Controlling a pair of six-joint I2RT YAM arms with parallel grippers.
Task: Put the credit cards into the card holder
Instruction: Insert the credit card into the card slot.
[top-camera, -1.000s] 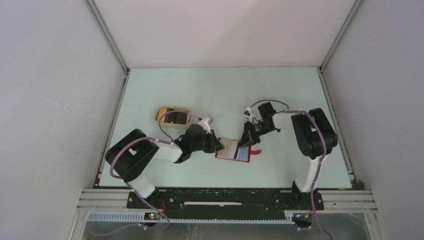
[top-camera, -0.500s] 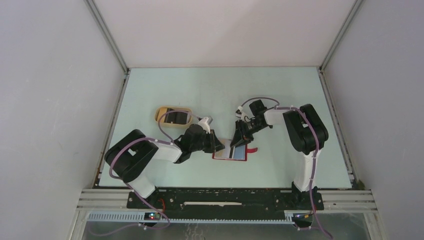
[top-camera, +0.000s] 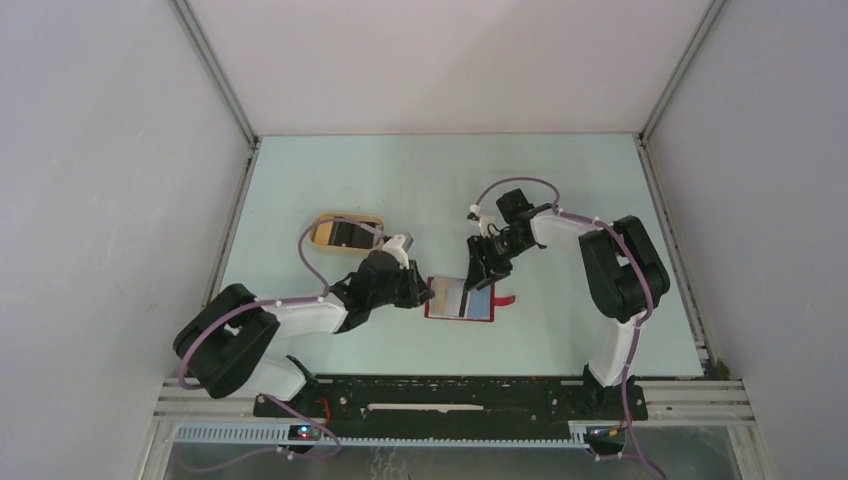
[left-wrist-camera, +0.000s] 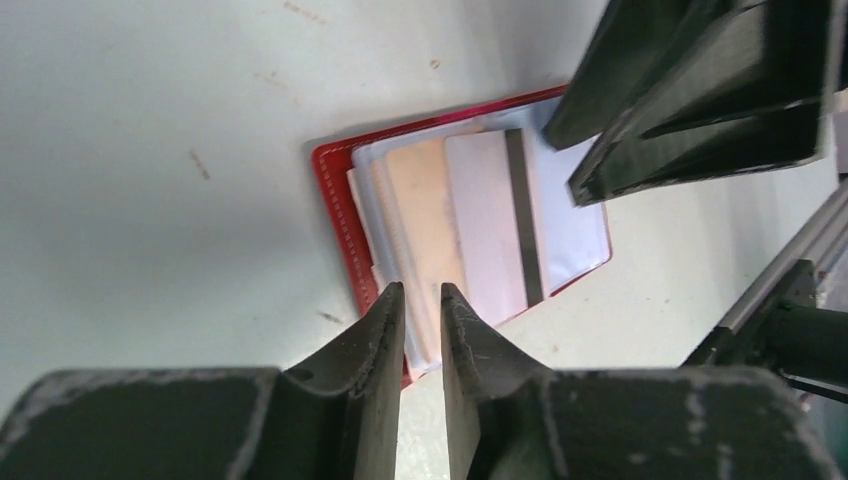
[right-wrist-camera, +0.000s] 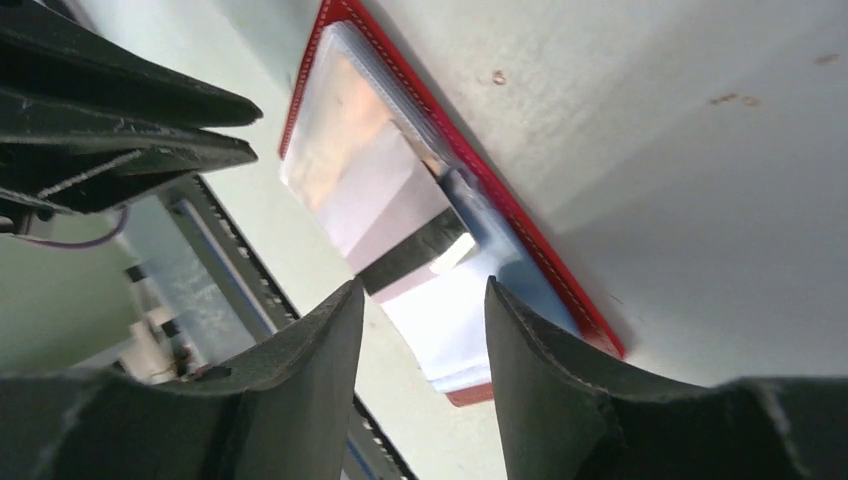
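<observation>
Pale green table (top-camera: 400, 180), faintly speckled, white walls boxing three sides. Mid-table, spread open and flat: red card holder (top-camera: 459, 298), golden-brown card (left-wrist-camera: 425, 210) and striped white card (left-wrist-camera: 500, 215) lying on its inner face. At its left edge, left pincer (top-camera: 425, 292), barely parted, empty. Over its far side, right pincer (top-camera: 478, 272), wide apart, empty. Well off to its far left, tan tray (top-camera: 345, 232).

Card holder (left-wrist-camera: 338, 205): red leather-like cover, stitched edge; clear glossy plastic sleeves inside.
Whitish credit card (left-wrist-camera: 485, 220): smooth plastic, slight sheen.
Table (left-wrist-camera: 150, 150): pale, matt, flecked with scuffs.
Left gripper (left-wrist-camera: 422, 292): matt black plastic, edges worn grey.
</observation>
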